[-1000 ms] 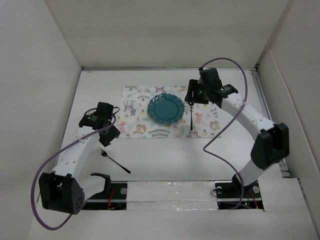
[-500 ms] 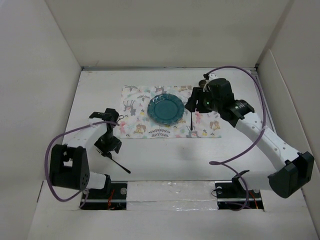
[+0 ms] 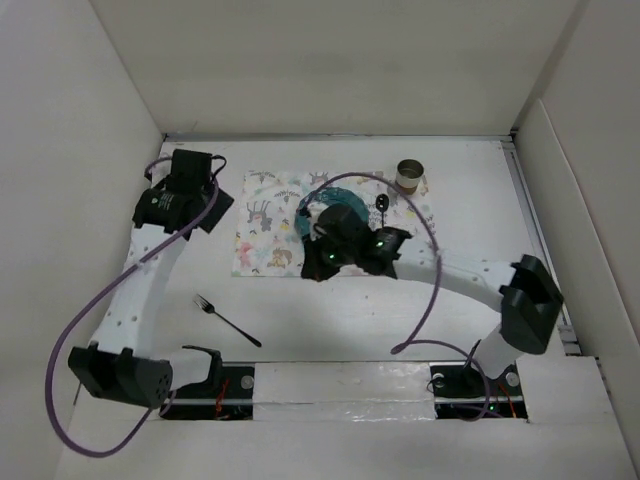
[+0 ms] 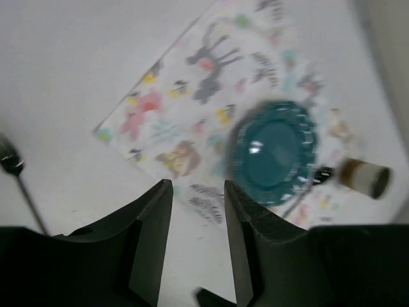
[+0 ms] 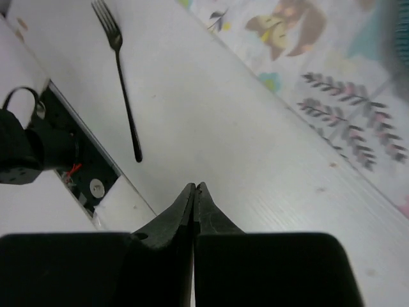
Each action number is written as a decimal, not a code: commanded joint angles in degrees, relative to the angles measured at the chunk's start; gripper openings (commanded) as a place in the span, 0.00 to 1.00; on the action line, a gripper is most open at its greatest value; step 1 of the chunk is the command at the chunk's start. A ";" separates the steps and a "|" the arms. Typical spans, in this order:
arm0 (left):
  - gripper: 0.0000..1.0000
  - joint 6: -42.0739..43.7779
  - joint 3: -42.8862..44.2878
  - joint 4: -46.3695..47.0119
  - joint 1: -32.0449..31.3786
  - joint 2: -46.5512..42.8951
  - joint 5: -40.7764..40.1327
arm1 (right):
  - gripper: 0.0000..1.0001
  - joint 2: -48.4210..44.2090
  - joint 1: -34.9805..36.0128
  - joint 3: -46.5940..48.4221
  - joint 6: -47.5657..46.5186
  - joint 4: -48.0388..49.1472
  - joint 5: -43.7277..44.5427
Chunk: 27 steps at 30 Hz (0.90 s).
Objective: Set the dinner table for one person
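Note:
The white dinner table (image 3: 330, 320) carries an animal-print placemat (image 3: 262, 225) with a teal plate (image 4: 275, 150) on it. In the top view my right arm hides most of the plate. A black fork (image 3: 226, 320) lies on the bare table at the front left. A black utensil (image 3: 383, 204) lies on the mat right of the plate, and a small cup (image 3: 410, 177) is at the mat's far right corner. My left gripper (image 4: 197, 185) hovers open and empty, high over the back left. My right gripper (image 5: 195, 187) is shut on nothing, over the mat's front edge.
White walls enclose the table on the left, back and right. The arm bases and a taped strip (image 3: 340, 385) line the near edge. The right arm's purple cable (image 3: 432, 260) loops over the mat and the middle of the table.
My left gripper has left the fork and swung up to the back left. My right arm has swept from the back right to over the plate and shut. The cup now shows by the mat.

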 commanded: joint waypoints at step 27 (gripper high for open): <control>0.38 16.94 13.47 9.51 -1.52 -14.60 19.11 | 0.52 53.82 22.33 54.48 -8.12 -3.90 17.11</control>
